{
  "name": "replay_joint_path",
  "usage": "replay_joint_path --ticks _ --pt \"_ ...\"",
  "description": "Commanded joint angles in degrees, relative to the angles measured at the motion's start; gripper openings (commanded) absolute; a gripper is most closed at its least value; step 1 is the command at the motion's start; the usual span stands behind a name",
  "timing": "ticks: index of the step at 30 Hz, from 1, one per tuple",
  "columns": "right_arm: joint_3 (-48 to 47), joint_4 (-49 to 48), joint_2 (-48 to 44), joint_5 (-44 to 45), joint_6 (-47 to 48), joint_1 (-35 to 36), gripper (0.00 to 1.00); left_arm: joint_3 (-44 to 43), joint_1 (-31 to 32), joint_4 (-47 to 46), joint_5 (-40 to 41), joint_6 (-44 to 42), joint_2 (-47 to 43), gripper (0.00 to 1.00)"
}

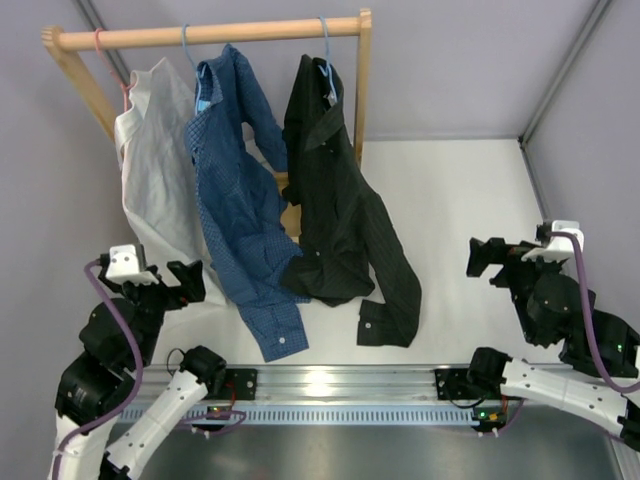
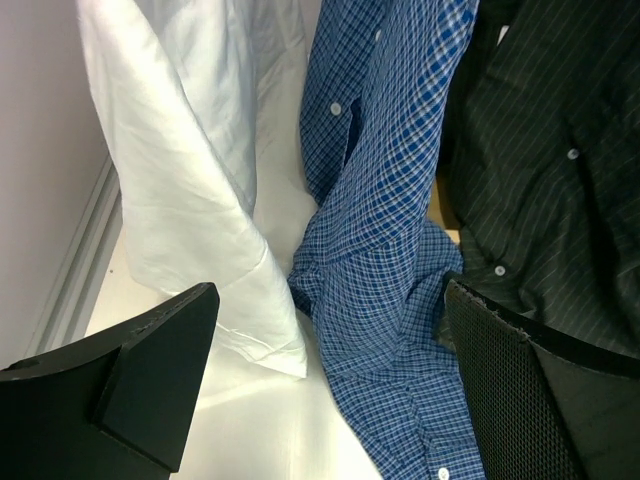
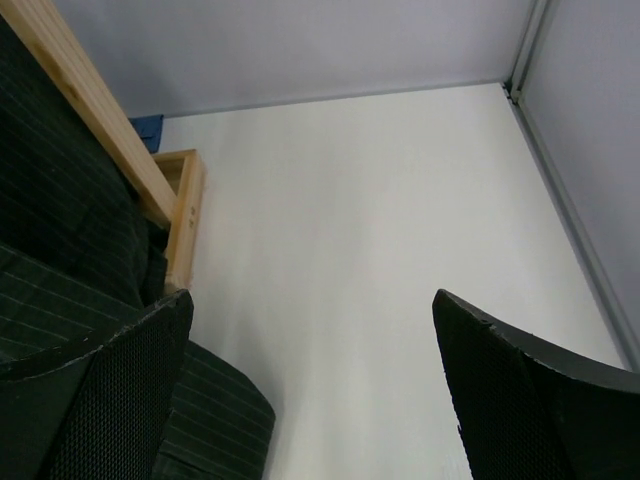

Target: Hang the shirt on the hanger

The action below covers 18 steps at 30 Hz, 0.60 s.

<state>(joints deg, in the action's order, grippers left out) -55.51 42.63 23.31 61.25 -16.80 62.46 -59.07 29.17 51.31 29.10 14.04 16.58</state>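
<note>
Black shirt (image 1: 345, 215) (hung) between end effectors (image 1: 188, 282) (image 1: 478, 258)

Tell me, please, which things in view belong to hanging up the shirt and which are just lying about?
For the job: black pinstriped long-sleeved shirt; thin light-blue hanger carrying it.
Just about: blue checked button-up shirt; plain white shirt; wooden clothes rail.

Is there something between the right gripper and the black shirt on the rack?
Nothing visible. Only bare table lies between the open right gripper and the black shirt, which hangs on its hanger from the wooden rod.
</note>
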Motion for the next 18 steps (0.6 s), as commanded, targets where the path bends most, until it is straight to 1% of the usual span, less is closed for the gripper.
replay_joint_path --ticks 1,7,18 --pt "0.48 2.89 1.82 3.34 1.77 0.12 0.99 1.93 -0.25 -3.23 1.04 -0.94 0.65 0.98" --pt "0.93 2.9 3.67 4.05 1.5 0.03 0.99 2.2 -0.25 -3.58 0.43 -1.3 2.23 0.98" --pt "1.28 2.98 3.23 3.78 0.36 0.12 0.99 2.99 -0.25 -4.72 0.34 -1.47 3.72 0.98"
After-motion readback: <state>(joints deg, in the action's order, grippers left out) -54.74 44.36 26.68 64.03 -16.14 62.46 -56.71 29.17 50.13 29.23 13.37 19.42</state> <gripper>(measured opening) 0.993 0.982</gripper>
